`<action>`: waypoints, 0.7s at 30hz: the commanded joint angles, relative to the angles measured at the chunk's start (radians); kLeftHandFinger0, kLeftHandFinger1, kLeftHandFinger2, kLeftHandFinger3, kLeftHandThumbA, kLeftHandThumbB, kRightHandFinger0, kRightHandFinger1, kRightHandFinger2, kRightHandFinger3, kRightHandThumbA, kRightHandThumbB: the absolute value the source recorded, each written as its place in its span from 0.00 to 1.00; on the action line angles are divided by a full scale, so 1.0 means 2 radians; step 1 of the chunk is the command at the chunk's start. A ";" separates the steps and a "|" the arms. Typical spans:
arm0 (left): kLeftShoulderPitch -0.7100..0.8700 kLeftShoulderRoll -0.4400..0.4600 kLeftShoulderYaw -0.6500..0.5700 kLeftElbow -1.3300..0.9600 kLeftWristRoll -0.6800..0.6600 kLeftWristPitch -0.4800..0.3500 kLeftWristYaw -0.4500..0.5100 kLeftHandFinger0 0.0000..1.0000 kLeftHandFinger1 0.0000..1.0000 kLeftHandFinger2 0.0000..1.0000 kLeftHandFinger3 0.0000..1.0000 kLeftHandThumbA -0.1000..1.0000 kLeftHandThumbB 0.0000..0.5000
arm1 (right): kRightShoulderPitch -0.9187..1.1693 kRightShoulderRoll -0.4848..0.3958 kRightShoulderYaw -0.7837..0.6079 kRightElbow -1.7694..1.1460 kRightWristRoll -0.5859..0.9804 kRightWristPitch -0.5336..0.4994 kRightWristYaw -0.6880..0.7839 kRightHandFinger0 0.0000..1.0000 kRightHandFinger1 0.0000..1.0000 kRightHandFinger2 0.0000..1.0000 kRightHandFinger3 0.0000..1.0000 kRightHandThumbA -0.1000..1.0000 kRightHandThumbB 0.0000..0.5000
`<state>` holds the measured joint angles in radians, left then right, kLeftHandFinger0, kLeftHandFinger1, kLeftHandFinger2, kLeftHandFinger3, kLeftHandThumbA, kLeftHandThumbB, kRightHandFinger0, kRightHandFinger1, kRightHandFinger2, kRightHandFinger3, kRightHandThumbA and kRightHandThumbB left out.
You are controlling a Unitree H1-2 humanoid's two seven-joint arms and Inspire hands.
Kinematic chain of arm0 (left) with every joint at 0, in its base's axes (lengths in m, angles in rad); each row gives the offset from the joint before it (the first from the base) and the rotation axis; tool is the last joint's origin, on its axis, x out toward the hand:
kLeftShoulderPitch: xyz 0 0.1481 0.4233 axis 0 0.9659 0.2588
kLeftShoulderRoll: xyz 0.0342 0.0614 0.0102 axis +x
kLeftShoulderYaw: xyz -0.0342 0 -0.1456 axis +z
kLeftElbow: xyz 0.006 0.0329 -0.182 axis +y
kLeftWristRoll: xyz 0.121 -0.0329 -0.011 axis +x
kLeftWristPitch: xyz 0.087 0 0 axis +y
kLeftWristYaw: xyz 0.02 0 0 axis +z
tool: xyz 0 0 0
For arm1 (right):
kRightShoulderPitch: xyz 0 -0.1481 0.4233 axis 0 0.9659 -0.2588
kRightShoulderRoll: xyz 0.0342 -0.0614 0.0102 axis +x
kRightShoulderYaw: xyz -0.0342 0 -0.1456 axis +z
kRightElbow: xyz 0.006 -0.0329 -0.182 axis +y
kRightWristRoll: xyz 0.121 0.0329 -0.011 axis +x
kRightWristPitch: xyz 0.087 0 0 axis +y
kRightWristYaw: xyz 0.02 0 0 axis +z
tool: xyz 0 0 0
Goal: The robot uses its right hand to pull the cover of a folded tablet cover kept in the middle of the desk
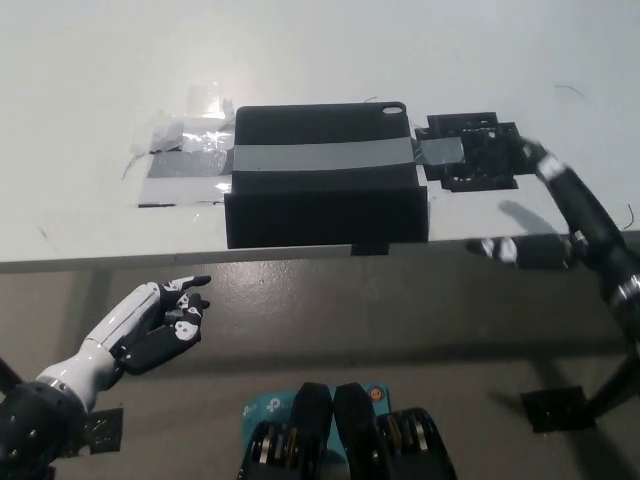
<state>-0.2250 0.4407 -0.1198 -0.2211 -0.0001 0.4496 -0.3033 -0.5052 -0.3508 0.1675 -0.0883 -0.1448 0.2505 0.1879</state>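
Note:
The folded black tablet cover (pixel 325 205) lies in the middle of the white desk (pixel 90 90), close to its front edge. A grey tape strip (pixel 320 158) runs across its top. My black right hand (pixel 545 175) reaches in from the right, its fingers (pixel 475 150) spread by the cover's right edge over the tape's end, with one finger lower down at the desk edge. It looks open, and I see no hold on the cover. My white left hand (pixel 160 320) rests below the desk's front edge at lower left, open and holding nothing.
Crumpled clear tape (pixel 185 135) sticks to the desk left of the cover. The desk's front edge (pixel 120 260) runs across the picture, with grey floor (pixel 400 310) below it. A small black part of my own frame shows at lower right.

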 commanded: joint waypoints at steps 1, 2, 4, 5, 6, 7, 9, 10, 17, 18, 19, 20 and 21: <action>-0.008 0.012 0.003 -0.019 -0.002 0.010 -0.013 0.77 0.83 0.96 1.00 1.00 0.24 | -0.061 0.012 0.026 -0.008 -0.058 0.012 -0.001 1.00 1.00 1.00 1.00 1.00 0.80; -0.008 0.011 0.004 -0.019 -0.002 0.010 -0.013 0.77 0.83 0.96 1.00 1.00 0.24 | -0.074 0.014 0.037 0.003 -0.068 0.008 0.001 1.00 1.00 1.00 1.00 1.00 0.87; -0.008 0.010 0.003 -0.019 -0.001 0.010 -0.014 0.76 0.83 0.96 1.00 1.00 0.22 | -0.082 0.016 0.044 0.005 -0.073 0.016 0.002 1.00 1.00 1.00 1.00 1.00 0.94; -0.009 0.011 0.002 -0.021 0.001 0.010 -0.014 0.76 0.83 0.96 1.00 1.00 0.21 | -0.099 0.024 0.053 0.012 -0.069 0.028 0.013 1.00 1.00 1.00 1.00 1.00 1.00; -0.009 0.010 0.002 -0.021 0.001 0.010 -0.015 0.76 0.83 0.96 1.00 1.00 0.21 | -0.101 0.025 0.054 0.013 -0.069 0.030 0.014 1.00 1.00 1.00 1.00 1.00 1.00; -0.009 0.009 0.003 -0.021 0.000 0.010 -0.014 0.76 0.83 0.97 1.00 1.00 0.18 | -0.117 0.030 0.070 0.020 -0.080 0.033 0.023 1.00 1.00 1.00 1.00 1.00 1.00; -0.009 0.009 0.003 -0.022 0.001 0.010 -0.015 0.77 0.83 0.97 1.00 1.00 0.18 | -0.129 0.032 0.086 0.029 -0.092 0.037 0.029 1.00 1.00 1.00 1.00 1.00 1.00; -0.009 0.009 0.003 -0.022 0.001 0.010 -0.015 0.77 0.84 0.97 1.00 1.00 0.18 | -0.134 0.033 0.092 0.033 -0.096 0.042 0.032 1.00 1.00 1.00 1.00 1.00 1.00; -0.008 0.010 0.003 -0.022 -0.002 0.010 -0.017 0.78 0.84 0.98 1.00 1.00 0.18 | -0.178 0.053 0.148 0.130 -0.147 0.023 0.026 1.00 1.00 1.00 1.00 1.00 1.00; -0.008 0.011 0.003 -0.022 -0.002 0.010 -0.018 0.78 0.85 0.99 1.00 1.00 0.16 | -0.187 0.057 0.159 0.159 -0.159 0.019 0.022 1.00 1.00 1.00 1.00 1.00 1.00; -0.008 0.011 0.003 -0.022 -0.002 0.010 -0.018 0.79 0.85 0.99 1.00 1.00 0.17 | -0.190 0.058 0.163 0.172 -0.166 0.014 0.018 1.00 1.00 1.00 1.00 1.00 1.00; -0.008 0.011 0.003 -0.022 -0.001 0.010 -0.018 0.79 0.85 0.99 1.00 1.00 0.17 | -0.193 0.059 0.167 0.186 -0.172 0.007 0.012 1.00 1.00 1.00 1.00 1.00 1.00; -0.008 0.010 0.004 -0.021 -0.003 0.010 -0.017 0.79 0.85 0.99 1.00 1.00 0.18 | -0.197 0.059 0.172 0.200 -0.178 0.005 0.012 1.00 1.00 1.00 1.00 1.00 1.00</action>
<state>-0.2246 0.4407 -0.1195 -0.2386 0.0011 0.4557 -0.3160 -0.8178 -0.2357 0.4858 0.2425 -0.4042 0.3010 0.2308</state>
